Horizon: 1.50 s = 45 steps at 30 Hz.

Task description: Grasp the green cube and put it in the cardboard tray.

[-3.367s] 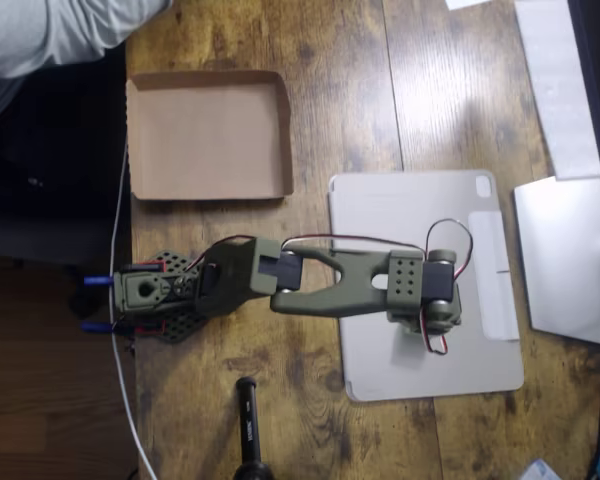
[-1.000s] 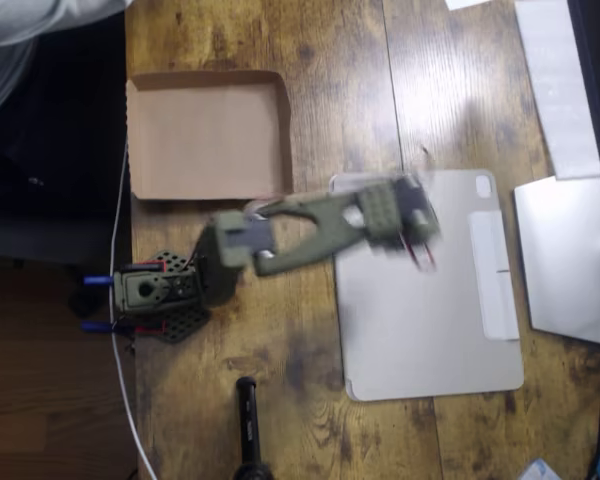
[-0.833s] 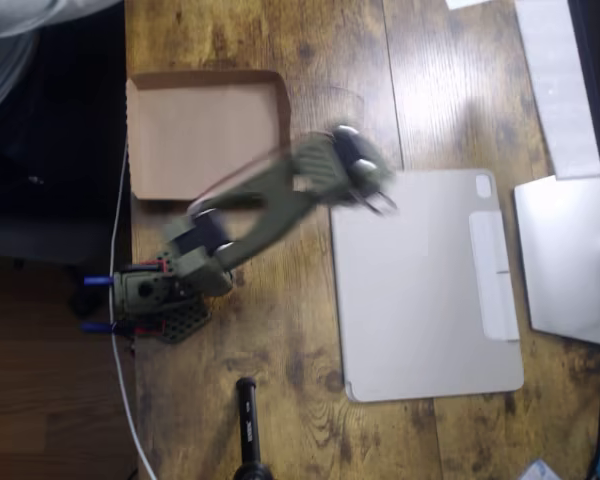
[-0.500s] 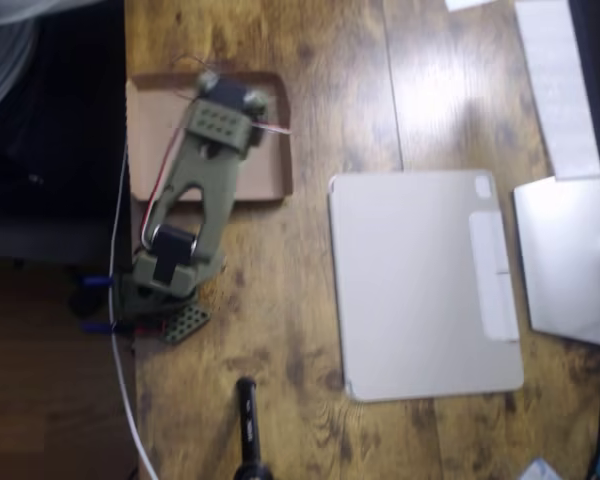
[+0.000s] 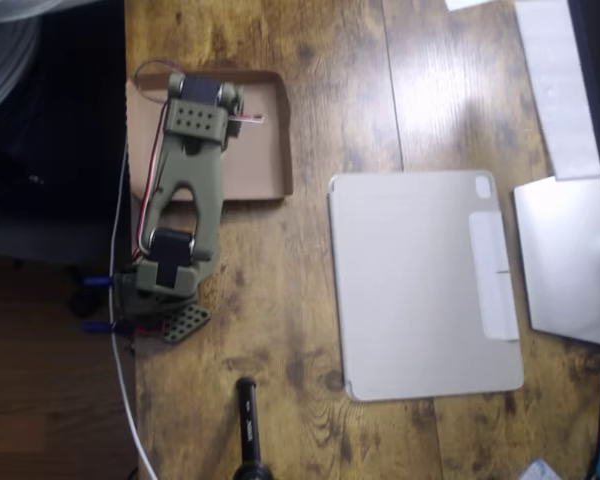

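The end effector [image 5: 202,92] hangs over the cardboard tray [image 5: 260,150] — its grip hidden, the green cube unseen.

This looks like a desk at home or in a small office. The table [image 5: 310,60] is made of brown wood planks with dark knots and marks. A grey tablet [image 5: 425,285] in a cover lies flat on it. At the right edge there is a silver stand [image 5: 570,255] and the dark side of a screen [image 5: 598,90], like a computer has. White paper [image 5: 555,80] lies near it. A small green robot arm [image 5: 185,200] is fixed at the left edge of the table, with thin wires [image 5: 120,260] hanging down beside it. A black stick-shaped thing [image 5: 247,430] lies at the bottom.
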Available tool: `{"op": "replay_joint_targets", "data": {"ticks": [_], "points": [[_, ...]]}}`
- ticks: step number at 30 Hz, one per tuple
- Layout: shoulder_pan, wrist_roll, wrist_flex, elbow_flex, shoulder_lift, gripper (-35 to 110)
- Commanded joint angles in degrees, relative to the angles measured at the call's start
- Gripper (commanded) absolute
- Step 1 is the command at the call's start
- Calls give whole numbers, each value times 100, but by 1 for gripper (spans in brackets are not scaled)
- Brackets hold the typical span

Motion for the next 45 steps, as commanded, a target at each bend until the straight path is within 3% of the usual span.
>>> {"op": "replay_joint_targets", "data": {"ticks": [1,12,17,21,25,33,45], "points": [[70,79,-26,114,334,23],[1063,-308,132,176,378,19],[3164,-598,624,-396,-369,7],[5177,-888,694,-747,-1151,7],[6267,-923,905,-1011,-1723,6],[6486,-97,932,-97,-1529,0],[6592,-158,923,-53,-2909,0]]}}
